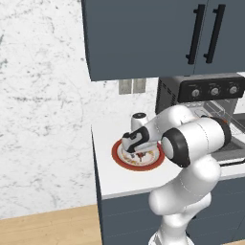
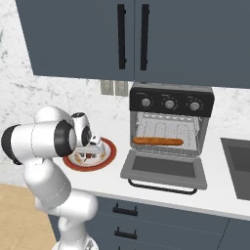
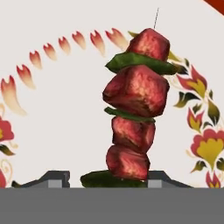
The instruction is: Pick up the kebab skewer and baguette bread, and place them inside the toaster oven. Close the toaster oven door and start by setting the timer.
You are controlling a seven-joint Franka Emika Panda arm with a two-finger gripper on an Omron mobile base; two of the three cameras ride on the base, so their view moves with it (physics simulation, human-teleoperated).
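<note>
Item: kebab skewer — lying flat on the plate, red meat chunks with green slices between, thin bare tip pointing away from the hand. The plate is white with a red rim and flower pattern; it sits on the counter to the left of the toaster oven.

Item: gripper — lowered over the plate, one finger tip on either side of the skewer's near end, at the last meat chunk. The fingers stand apart with the food between them; whether the pads press on it I cannot tell.

Item: baguette — already inside the toaster oven, lying across the wire rack. The oven door is folded down flat, handle toward the robot.

Step in hand, as judged: closing on the skewer for the lift.

Handling notes:
- Close until both pads bear on the chunk evenly; the meat looks lumpy, so a light pinch may let it roll.
- The grip sits at one end, not the middle — expect the far end to sag. Lift slowly and straight up until it is clear of the plate.
- Carry it level to the oven, above the open door, and set it on the rack beside the loaf, not on it.
- Risk: the plate may shift if the tips scrape it.
</note>
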